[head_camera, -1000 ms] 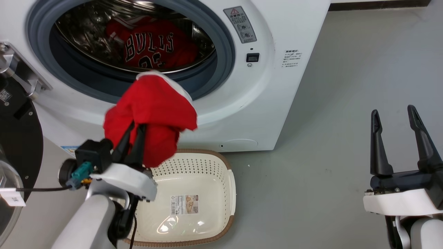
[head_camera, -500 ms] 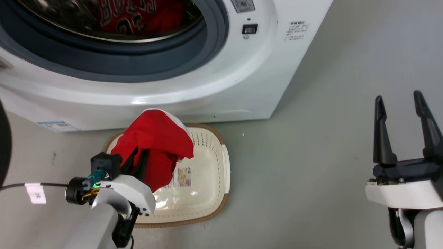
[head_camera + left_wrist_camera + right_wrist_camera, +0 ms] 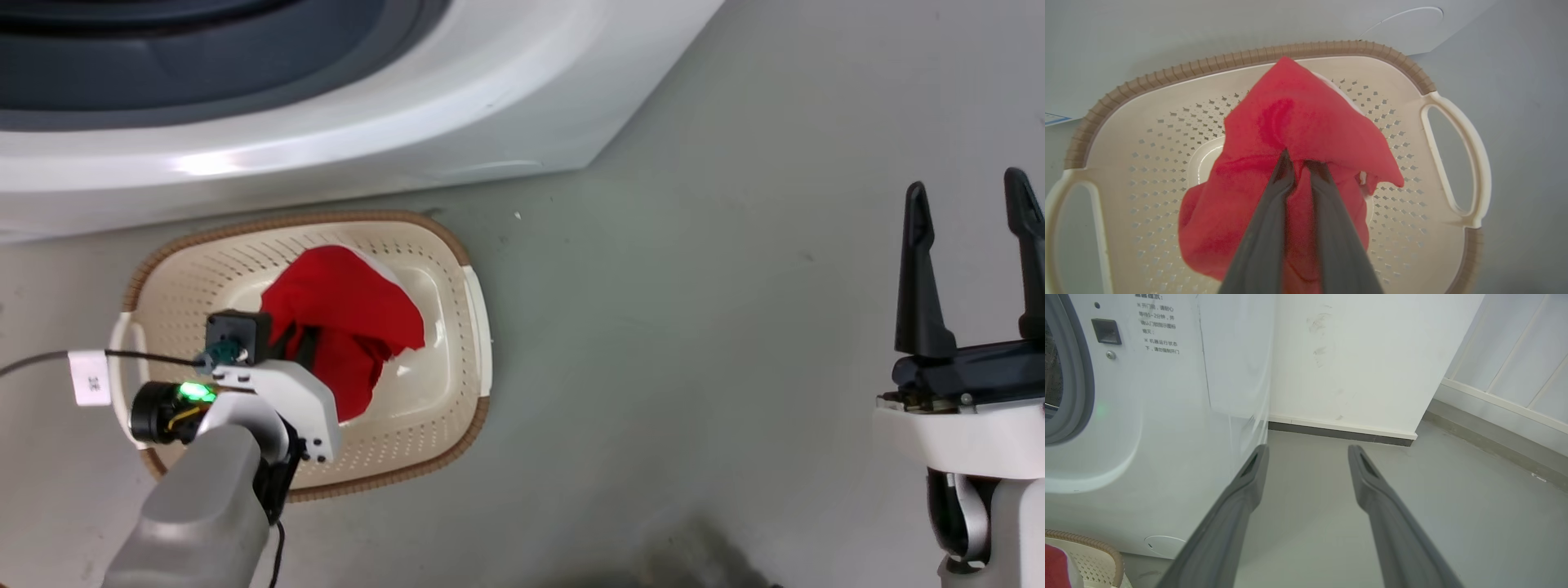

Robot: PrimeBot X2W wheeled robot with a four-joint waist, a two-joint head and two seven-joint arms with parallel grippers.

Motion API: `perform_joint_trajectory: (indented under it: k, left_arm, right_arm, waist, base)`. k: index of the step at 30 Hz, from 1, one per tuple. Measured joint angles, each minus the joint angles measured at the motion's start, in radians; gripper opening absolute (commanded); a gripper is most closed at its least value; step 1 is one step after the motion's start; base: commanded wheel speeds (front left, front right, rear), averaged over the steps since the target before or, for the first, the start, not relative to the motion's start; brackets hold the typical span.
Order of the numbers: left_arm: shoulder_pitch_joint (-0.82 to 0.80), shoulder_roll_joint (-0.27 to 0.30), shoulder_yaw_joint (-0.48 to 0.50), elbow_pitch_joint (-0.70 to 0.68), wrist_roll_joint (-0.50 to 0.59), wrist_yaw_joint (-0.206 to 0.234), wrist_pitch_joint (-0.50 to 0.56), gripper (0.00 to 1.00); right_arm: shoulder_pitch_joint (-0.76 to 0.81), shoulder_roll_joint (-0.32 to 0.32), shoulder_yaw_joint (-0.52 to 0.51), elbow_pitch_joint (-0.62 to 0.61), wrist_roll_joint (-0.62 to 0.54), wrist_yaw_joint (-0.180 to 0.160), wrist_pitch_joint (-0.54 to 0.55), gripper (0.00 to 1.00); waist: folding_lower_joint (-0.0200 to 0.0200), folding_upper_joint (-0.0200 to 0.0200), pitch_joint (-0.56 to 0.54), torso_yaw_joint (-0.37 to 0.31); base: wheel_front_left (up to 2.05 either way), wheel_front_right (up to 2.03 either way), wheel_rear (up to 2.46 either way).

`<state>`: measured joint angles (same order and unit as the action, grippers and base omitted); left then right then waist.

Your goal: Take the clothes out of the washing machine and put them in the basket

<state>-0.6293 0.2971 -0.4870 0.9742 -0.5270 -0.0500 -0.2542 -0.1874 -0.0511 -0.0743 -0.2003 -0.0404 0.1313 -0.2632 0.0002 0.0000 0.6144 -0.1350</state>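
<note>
I hold the red garment point(image 3: 1298, 122) pinched in the left gripper point(image 3: 1299, 162) over the basket point(image 3: 1167, 73) — the right gripper point(image 3: 967, 181) gapes empty, well apart.

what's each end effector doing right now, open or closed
Left end effector: closed on the red garment, over the basket.
Right end effector: open, holding nothing.

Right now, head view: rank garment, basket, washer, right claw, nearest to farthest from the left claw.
1. Garment: pinched in the left claw.
2. Basket: directly below, around the garment.
3. Washer: just beyond the basket's far rim.
4. Right claw: far off to the right, open.
</note>
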Motion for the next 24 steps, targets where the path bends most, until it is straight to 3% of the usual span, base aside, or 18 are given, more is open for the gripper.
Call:
perform_joint_trajectory:
  k: [10, 14, 15, 24]
  left_arm:
    - [-0.158, -0.025, -0.015, 0.207, 0.021, -0.012, -0.006, 0.0]
    - [-0.179, -0.031, -0.004, 0.22, 0.024, -0.007, -0.008, 0.01]
    - [-0.178, -0.034, -0.002, 0.222, 0.023, -0.003, -0.009, 1.0]
    - [-0.125, -0.046, 0.032, 0.17, 0.04, 0.015, -0.009, 1.0]
  right_arm:
    - [-0.02, 0.0, -0.002, -0.036, -0.019, 0.0, 0.0, 1.0]
    - [-0.03, 0.0, -0.001, -0.038, -0.024, 0.0, 0.0, 1.0]
    - [-0.034, 0.0, -0.001, -0.038, -0.026, 0.0, 0.0, 1.0]
    - [-0.038, 0.0, 0.005, -0.015, -0.039, 0.0, 0.0, 1.0]
  waist:
    - [0.0, 0.0, 0.156, -0.04]
    - [0.0, 0.0, 0.174, -0.036]
    - [0.0, 0.0, 0.175, -0.034]
    - [-0.0001, 0.0001, 0.122, -0.018]
  base:
    - [0.0, 0.0, 0.0]
    - [0.0, 0.0, 0.0]
    - [0.0, 0.0, 0.0]
    - [0.0, 0.0, 0.0]
